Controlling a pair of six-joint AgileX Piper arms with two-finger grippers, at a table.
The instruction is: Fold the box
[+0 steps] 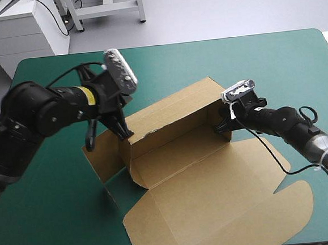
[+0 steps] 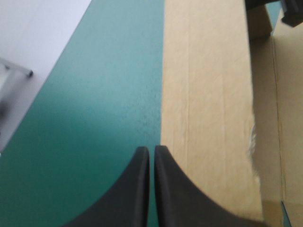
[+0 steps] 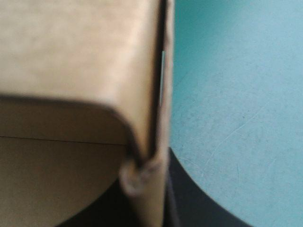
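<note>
- The left arm [image 1: 44, 112] reaches in from the table's left side. Its wrist is bent so that the left gripper [image 1: 122, 132] points steeply down at the left end of the box [image 1: 215, 198].
- The fingers of the left gripper [image 2: 152, 150] are pressed together, with only a thin slit between them and no board visible in it. They are well above the box [image 2: 208, 94], near its left end, over the teal-green cover [image 2: 104, 104].
- The right arm [image 1: 289, 124] comes in low from the right, nearly level, and ends at the right end of the raised far wall [image 1: 174, 113].
- The right gripper [image 3: 158, 182] pinches the box [image 3: 71, 47]. A folded board edge runs between its black fingers, with the cover [image 3: 236, 94] showing beyond.
- Count: two arms, two grippers and one brown box.
- The box sits mid-table on the cover [image 1: 57, 210]. Its one long far wall stands upright, and the lid panel [image 1: 233, 208] lies flat toward the near right.
</note>
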